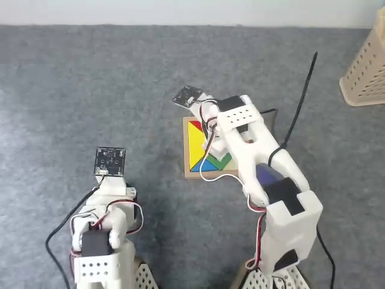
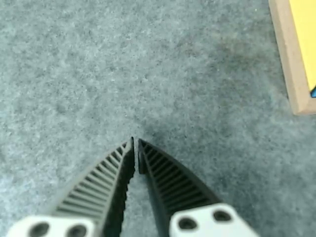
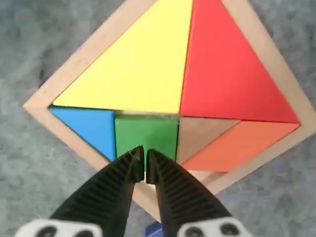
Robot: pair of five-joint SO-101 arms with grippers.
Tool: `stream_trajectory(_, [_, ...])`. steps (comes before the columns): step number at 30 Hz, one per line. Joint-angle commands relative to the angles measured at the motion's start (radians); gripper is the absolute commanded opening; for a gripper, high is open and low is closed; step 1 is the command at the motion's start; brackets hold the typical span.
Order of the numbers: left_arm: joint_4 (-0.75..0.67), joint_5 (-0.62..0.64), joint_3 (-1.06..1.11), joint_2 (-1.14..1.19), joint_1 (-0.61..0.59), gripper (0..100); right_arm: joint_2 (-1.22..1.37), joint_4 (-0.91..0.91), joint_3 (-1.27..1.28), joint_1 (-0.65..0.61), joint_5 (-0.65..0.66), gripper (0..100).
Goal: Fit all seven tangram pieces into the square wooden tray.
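The right hand (image 3: 144, 150) is narrow: its two fingers are almost together and nothing is between them. The tips are at the edge of the green square (image 3: 148, 133), on the side nearest to one corner of the tray (image 3: 74, 69). Whether they touch the square cannot be told. Inside the tray, the blue triangle (image 3: 89, 128) lies against one side of the green square and a wood-coloured triangle (image 3: 200, 133) against the other side. The orange piece (image 3: 237, 145) lies next to the wood-coloured triangle, along the tray's rim. The big yellow triangle (image 3: 133, 69) and the big red triangle (image 3: 227, 74) fill the half of the tray far from the hand and meet along one straight line. A small pale patch of the tray's floor shows near the corner under the hand.

The left hand (image 2: 136, 143) is also narrow, its fingers nearly closed on nothing. It is over the grey bench (image 1: 90, 78), near one side of the tray but apart from it. A beige basket (image 1: 367, 66) stands well apart from the tray, at the bench's far edge.
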Motion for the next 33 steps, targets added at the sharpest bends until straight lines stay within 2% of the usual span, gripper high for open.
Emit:
stream_trajectory(1, [0.005,0.009,-0.012,-0.017,-0.002,1,0.028,-0.048,-0.006,-0.007,-0.012,0.6])
stream_trajectory(16, [0.005,0.009,-0.012,-0.017,-0.002,1,0.076,-0.105,-0.057,-0.012,-0.012,0.6])
stream_trajectory(22, [0.005,0.009,-0.012,-0.017,-0.002,1,-0.053,-0.07,-0.072,-0.012,-0.066,0.6])
stream_trajectory(28, [0.005,0.009,-0.012,-0.017,-0.002,1,-0.312,0.099,-0.068,0.004,-0.16,0.6])
stream_trajectory(33, [0.005,0.009,-0.012,-0.017,-0.002,1,-0.437,0.26,-0.034,0.105,-0.282,0.6])
